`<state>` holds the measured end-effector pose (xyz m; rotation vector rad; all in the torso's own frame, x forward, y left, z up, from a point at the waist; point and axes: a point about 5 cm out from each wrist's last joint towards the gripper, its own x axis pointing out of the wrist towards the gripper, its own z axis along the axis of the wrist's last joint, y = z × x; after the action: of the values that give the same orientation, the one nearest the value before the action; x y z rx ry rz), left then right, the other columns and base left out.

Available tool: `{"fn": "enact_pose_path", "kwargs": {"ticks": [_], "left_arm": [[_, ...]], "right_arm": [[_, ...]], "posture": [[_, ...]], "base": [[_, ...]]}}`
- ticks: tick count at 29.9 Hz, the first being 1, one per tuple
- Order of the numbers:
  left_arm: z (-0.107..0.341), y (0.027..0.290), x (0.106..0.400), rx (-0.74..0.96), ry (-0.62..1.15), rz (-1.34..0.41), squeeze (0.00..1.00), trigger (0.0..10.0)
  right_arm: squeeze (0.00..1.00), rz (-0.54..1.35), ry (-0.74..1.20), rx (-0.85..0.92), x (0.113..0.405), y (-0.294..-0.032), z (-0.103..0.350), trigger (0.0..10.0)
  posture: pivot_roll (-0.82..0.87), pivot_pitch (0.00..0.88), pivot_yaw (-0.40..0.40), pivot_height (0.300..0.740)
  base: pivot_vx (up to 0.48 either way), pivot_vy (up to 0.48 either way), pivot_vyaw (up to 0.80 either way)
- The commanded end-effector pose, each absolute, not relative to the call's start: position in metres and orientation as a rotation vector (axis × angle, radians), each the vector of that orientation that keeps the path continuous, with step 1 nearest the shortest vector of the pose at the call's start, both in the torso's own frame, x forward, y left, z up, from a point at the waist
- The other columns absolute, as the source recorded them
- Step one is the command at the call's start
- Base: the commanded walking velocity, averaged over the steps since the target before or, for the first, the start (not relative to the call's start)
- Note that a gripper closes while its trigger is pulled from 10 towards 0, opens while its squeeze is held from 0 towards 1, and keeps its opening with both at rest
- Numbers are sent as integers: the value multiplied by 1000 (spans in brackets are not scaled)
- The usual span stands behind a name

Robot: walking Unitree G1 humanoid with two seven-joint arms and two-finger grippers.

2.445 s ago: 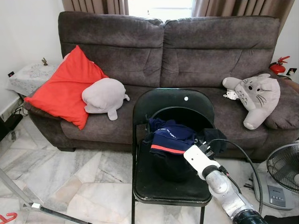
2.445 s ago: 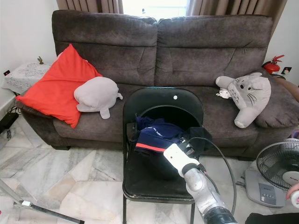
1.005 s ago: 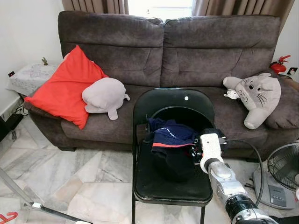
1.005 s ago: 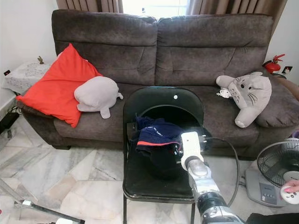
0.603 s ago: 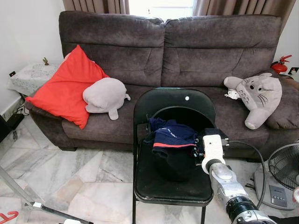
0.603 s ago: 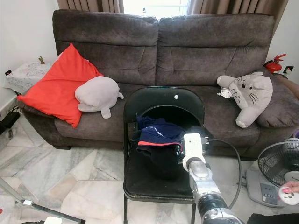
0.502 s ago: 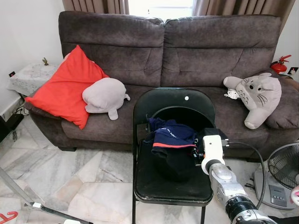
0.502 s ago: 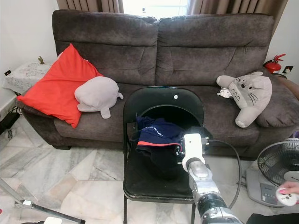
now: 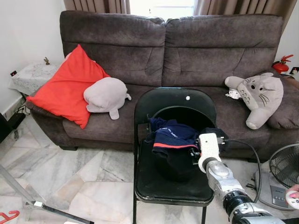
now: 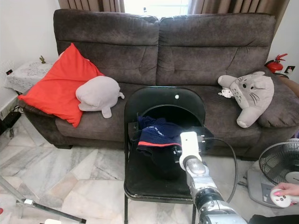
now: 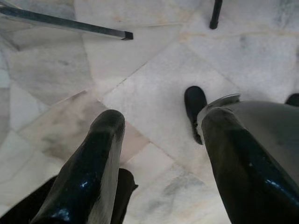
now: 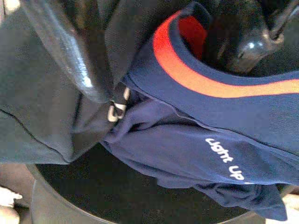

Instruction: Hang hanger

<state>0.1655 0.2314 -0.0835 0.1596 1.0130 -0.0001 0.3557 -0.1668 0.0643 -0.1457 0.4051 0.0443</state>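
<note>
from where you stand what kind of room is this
Most likely a home living room: a dark sofa with a red cushion and plush toys, curtains behind it, and a folding chair holding clothes on a marble floor.

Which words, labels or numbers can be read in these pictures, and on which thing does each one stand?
"Light Up": white letters on the navy shirt, seen in the right wrist view; the first word is partly blurred.
Small white print on the same shirt, head views: too small to read.
Fan base buttons: too small to read.

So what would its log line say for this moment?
right gripper: open, fingers in navy shirt | folding chair: holds the clothes | left gripper: idle over floor
</note>
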Motion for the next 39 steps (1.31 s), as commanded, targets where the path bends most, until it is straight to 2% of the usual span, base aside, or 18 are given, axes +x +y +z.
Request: {"fn": "enact_pose_path", "kwargs": {"ticks": [1,4,5,7,8,9,10,20,21,22,26,28,33,34,35,36,37,39], "left_arm": [[-85,230,165,178,1035,-5,0,10000],[-85,224,169,178,1031,-10,0,10000],[-85,222,170,178,1031,-12,0,10000],[-86,220,167,177,1033,-15,0,10000],[-87,219,166,176,1034,-16,0,10000],[-87,218,165,176,1035,-18,0,10000],[-88,215,164,175,1036,-22,0,10000],[-91,215,157,180,1033,-26,0,10000],[-91,217,156,182,1034,-25,0,10000],[-90,221,155,184,1033,-23,0,10000],[-89,227,153,189,1032,-18,0,10000],[-90,228,152,190,1032,-18,0,10000],[-91,229,148,192,1034,-22,0,10000],[-91,230,146,193,1034,-23,0,10000],[-91,231,145,193,1034,-23,0,10000],[-91,232,145,194,1034,-23,0,10000],[-91,234,143,196,1034,-24,0,10000],[-90,236,143,197,1034,-24,0,10000]], "right_arm": [[0,47,400,-148,358,-165,67,10000],[0,48,403,-162,358,-165,67,10000],[0,38,408,-176,358,-167,67,745],[0,32,421,-179,357,-168,65,0],[0,32,427,-179,357,-168,65,0],[0,33,434,-180,357,-168,64,1333],[0,29,445,-178,356,-168,62,10000],[0,20,434,-157,356,-168,62,10000],[0,21,434,-157,356,-167,63,6784],[0,24,433,-157,356,-167,63,0],[0,24,443,-161,356,-167,62,0],[0,16,451,-163,356,-169,61,10000],[0,13,452,-155,355,-168,61,10000],[0,15,455,-153,355,-168,60,9176],[0,14,457,-153,354,-168,59,1529],[0,14,458,-153,354,-168,59,1529],[0,16,462,-153,354,-168,58,0],[0,18,467,-150,353,-167,57,0]], "posture": [[73,0,51,740],[74,0,51,740],[74,0,51,740],[74,0,51,740],[77,0,52,740],[77,0,52,740],[77,0,52,740],[87,0,57,740],[89,0,58,740],[91,0,58,740],[93,0,60,740],[93,0,60,740],[98,0,62,740],[98,0,62,740],[99,0,63,740],[99,0,63,740],[102,0,63,740],[100,0,64,740]], "base": [[0,0,0],[0,0,0],[0,0,0],[0,0,0],[0,0,0],[0,0,0],[0,0,0],[0,0,0],[0,0,0],[0,0,0],[0,0,0],[0,0,0],[0,0,0],[0,0,0],[0,0,0],[0,0,0],[0,0,0],[0,0,0]]}}
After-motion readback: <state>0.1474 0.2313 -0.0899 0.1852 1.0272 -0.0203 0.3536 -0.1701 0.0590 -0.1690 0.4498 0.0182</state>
